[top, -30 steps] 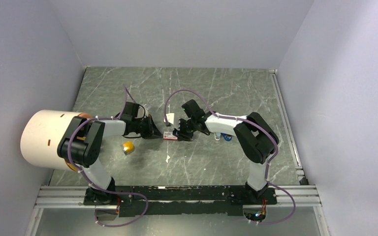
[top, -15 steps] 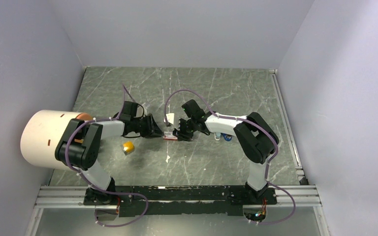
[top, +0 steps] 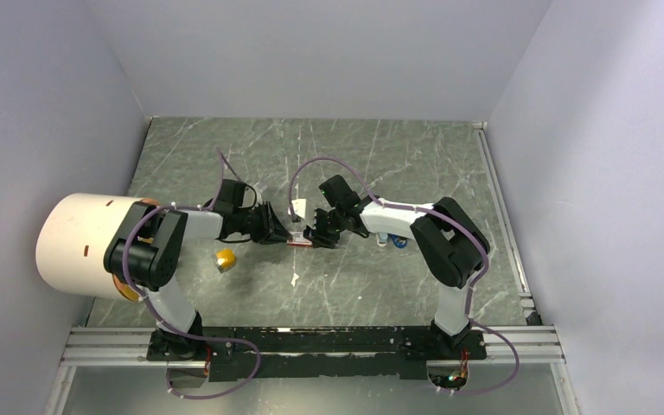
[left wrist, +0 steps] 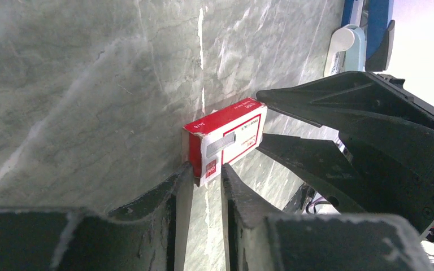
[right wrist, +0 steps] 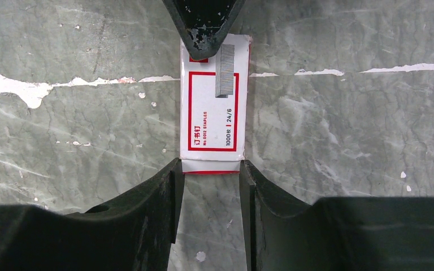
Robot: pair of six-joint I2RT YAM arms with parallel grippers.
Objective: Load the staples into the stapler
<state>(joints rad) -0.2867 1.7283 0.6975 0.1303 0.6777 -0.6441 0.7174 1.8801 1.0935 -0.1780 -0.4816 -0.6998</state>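
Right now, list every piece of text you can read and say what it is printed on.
"订书钉": top face of the red-and-white box.
"No 0012 STAPLES": same face.
"1000" and "24/6": same face; the mark between them is too small to read.
Print on the box in the left wrist view: too blurred.
Top view: nothing legible.

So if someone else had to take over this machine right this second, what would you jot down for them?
Left tool: jaws slightly apart around one end of the red-and-white staple box; unclear whether it pinches.
Right tool: looks closed on the sides of the box's other end; the box lies flat on the table.
Stapler: on the table by the right arm, untouched.
Done: both tools are at the box.
Left: get the staples out (none visible loose), open the stapler, load them.
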